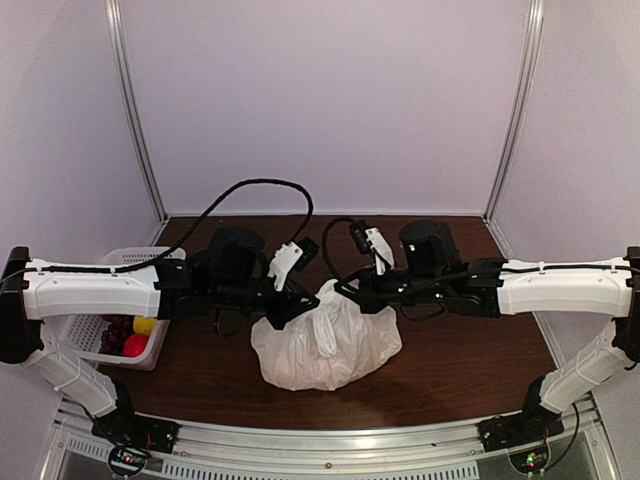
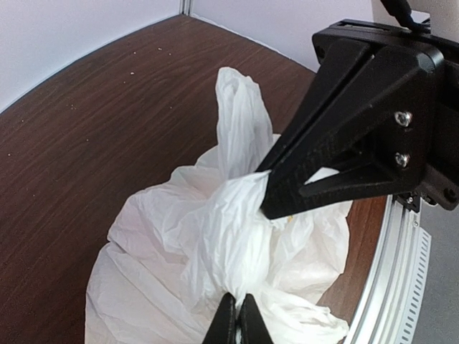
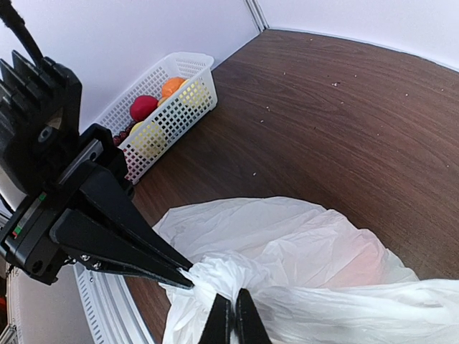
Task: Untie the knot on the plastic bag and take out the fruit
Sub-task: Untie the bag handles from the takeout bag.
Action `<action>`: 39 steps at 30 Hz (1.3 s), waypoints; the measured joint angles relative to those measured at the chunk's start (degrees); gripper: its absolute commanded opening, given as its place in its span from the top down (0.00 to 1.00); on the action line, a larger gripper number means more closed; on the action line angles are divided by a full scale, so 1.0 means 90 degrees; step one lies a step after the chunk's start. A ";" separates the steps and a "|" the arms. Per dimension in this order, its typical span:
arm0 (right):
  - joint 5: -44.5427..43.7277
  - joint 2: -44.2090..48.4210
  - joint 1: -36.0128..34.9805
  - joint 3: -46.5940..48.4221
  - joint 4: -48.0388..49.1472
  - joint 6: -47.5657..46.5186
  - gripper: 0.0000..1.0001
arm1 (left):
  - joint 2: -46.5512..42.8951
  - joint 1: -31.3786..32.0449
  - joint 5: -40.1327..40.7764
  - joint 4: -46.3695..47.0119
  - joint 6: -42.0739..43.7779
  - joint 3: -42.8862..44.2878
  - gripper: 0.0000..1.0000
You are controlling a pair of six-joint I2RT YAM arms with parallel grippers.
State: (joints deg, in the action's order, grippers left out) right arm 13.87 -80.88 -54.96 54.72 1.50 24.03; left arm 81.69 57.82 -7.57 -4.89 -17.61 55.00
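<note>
1. Table point(image 1: 470, 350): dark wood grain, fills the lower half of the top view.
2. Plastic bag point(image 1: 325, 350): white and crinkly, sits on the table at lower centre of the top view, between the two arms, with its top gathered upward.
3. Basket point(image 1: 135, 253): white, slatted, at the left edge of the top view, well apart from the bag. It holds coloured pieces point(image 3: 172, 87) in red, orange and yellow.
4. Left gripper point(image 2: 237, 326): jaws closed tight, pinching bag plastic at the gathered top.
5. Right gripper point(image 3: 232, 322): jaws closed tight on the same gathered plastic, its tip just beside the left one's.
6. Knot point(image 3: 215, 276): bunched lump between the two tips. Cannot tell whether it is tied.
7. Fruit point(image 3: 358, 272): only a faint orange tint through the bag wall, shape unclear.
</note>
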 measured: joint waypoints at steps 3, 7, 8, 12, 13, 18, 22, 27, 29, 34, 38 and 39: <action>-0.0049 0.0000 -0.0002 0.0000 0.0000 0.0002 1.00 | 0.0000 0.0000 0.0041 0.0002 -0.0034 0.0000 1.00; -0.0231 0.0000 -0.0007 -0.0012 0.0000 0.0024 1.00 | -0.0005 0.0005 0.0158 0.0005 -0.0143 0.0000 1.00; -0.0301 0.0007 -0.0019 -0.0027 0.0000 0.0027 1.00 | -0.0007 0.0005 0.0182 0.0007 -0.0168 0.0000 1.00; -0.0559 0.0129 -0.0041 -0.0155 -0.0022 0.0073 1.00 | -0.0053 0.0017 0.0340 0.0051 -0.0299 -0.0029 1.00; -0.0634 0.0180 -0.0041 -0.0182 -0.0036 0.0095 1.00 | -0.0083 0.0019 0.0386 0.0066 -0.0333 -0.0053 1.00; -0.1001 0.0469 0.0029 -0.0325 -0.0061 0.0214 1.00 | -0.0270 0.0029 0.0561 0.0051 -0.0466 -0.0260 1.00; -0.1112 0.0542 0.0051 -0.0432 -0.0061 0.0272 1.00 | -0.0316 0.0029 0.0622 0.0049 -0.0515 -0.0282 1.00; -0.1222 0.0597 0.0053 -0.0588 -0.0049 0.0381 1.00 | -0.0379 0.0032 0.0850 0.0029 -0.0627 -0.0330 1.00; -0.1311 0.0658 0.0056 -0.0648 -0.0068 0.0430 1.00 | -0.0391 0.0034 0.0991 0.0029 -0.0724 -0.0345 1.00; -0.1513 0.0860 0.0078 -0.0855 -0.0075 0.0619 1.00 | -0.0622 0.0034 0.1314 0.0155 -0.1039 -0.0661 1.00; -0.1554 0.0959 0.0078 -0.0998 -0.0070 0.0724 1.00 | -0.0838 0.0039 0.1440 0.0233 -0.1265 -0.0913 1.00; -0.1557 0.0974 0.0078 -0.1027 -0.0066 0.0743 1.00 | -0.0884 0.0041 0.1445 0.0253 -0.1307 -0.0959 1.00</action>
State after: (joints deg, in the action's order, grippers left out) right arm -0.14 -72.12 -54.26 45.47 0.91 30.72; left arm 73.73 58.19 5.43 -2.61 -29.36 46.37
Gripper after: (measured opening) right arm 0.004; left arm 0.006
